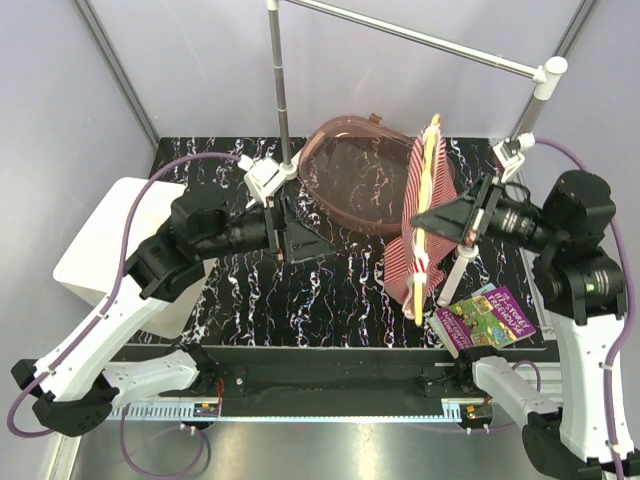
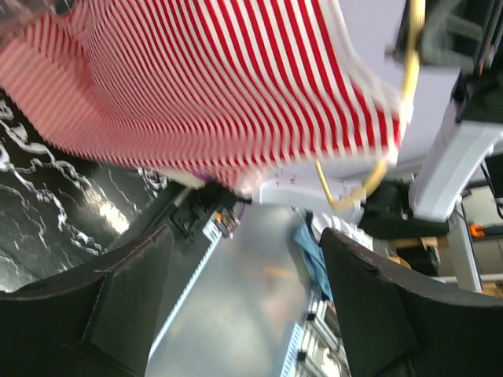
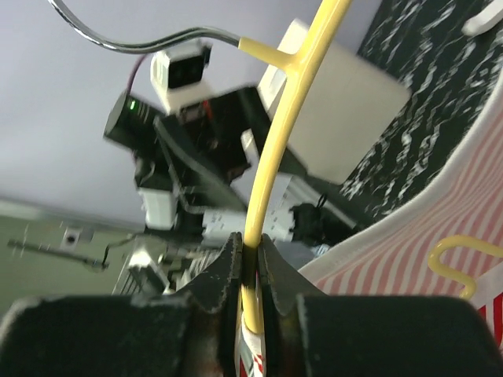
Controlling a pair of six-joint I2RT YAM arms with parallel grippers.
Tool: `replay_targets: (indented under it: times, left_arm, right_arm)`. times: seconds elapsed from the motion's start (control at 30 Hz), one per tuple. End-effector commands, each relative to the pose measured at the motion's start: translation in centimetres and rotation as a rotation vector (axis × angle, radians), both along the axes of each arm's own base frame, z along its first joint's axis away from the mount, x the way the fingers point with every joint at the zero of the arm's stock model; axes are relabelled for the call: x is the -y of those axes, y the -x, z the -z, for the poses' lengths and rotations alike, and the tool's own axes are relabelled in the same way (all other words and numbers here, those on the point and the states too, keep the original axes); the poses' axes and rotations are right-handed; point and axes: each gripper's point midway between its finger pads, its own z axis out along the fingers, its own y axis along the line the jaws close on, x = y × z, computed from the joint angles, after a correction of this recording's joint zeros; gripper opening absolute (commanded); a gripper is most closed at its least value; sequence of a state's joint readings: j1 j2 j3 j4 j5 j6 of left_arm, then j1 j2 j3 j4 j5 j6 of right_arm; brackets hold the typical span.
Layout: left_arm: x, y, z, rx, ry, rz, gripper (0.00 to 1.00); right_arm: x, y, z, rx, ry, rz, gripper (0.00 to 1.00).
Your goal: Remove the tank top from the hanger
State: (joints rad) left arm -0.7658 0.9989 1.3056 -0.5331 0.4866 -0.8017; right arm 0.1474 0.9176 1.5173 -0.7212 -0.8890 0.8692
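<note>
Soft cloth tank top (image 2: 196,86), glossy plastic hanger (image 3: 275,149), metal hook (image 3: 157,39)

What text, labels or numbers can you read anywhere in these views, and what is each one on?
No text can be read for certain.
Cover of the book: pale title lettering on a purple band, tilted and too small to read.
The tank top: stripes only, no print or label showing.
Both wrist views: no legible text; the left one is blurred.

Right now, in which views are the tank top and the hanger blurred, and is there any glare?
Left wrist: the tank top is smeared by blur, and glare sits on the table. Right wrist: the hanger is fairly sharp, the background behind it soft. Top view: sharp overall.
</note>
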Motion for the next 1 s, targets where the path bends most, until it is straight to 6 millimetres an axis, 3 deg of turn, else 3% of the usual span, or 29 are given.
replay_targets:
  times: [0.0,0.13,0.3,0.43,0.77,0.87,0.9,0.97]
  left_arm:
    - [-0.4,-3.0,-6.1,0.199,0.098,-0.190,0.75]
    - [-0.5,-4.3,-8.5,0.341,0.077,-0.285,0.75]
    - [1.4,-4.8,-10.5,0.437,0.052,-0.299,0.78]
    - [4.3,-5.4,-10.4,0.458,0.024,-0.251,0.81]
    - [7.3,-7.1,-9.9,0.469,-0.015,-0.224,0.79]
    - [7.6,-7.8,-9.5,0.459,-0.029,-0.238,0.70]
    - [7.8,-7.9,-9.6,0.460,-0.026,-0.237,0.58]
    - [7.8,-8.4,-9.7,0.457,-0.026,-0.244,0.46]
  right_arm:
    - [-0.8,6.7,-2.4,0.124,-0.056,-0.275,0.00]
    - [-0.8,9.2,-2.7,0.076,-0.101,-0.370,0.00]
    - [-0.8,11.1,-3.8,0.103,-0.141,-0.452,0.00]
    - [-1.0,11.2,-3.1,0.059,-0.151,-0.479,0.00]
    - [-1.1,11.7,-2.6,0.051,-0.152,-0.509,0.00]
    - [-1.1,12.0,-2.7,0.057,-0.152,-0.514,0.00]
    - [-1.1,12.1,-2.6,0.057,-0.152,-0.516,0.00]
    - [-1.0,12.1,-2.4,0.049,-0.153,-0.516,0.00]
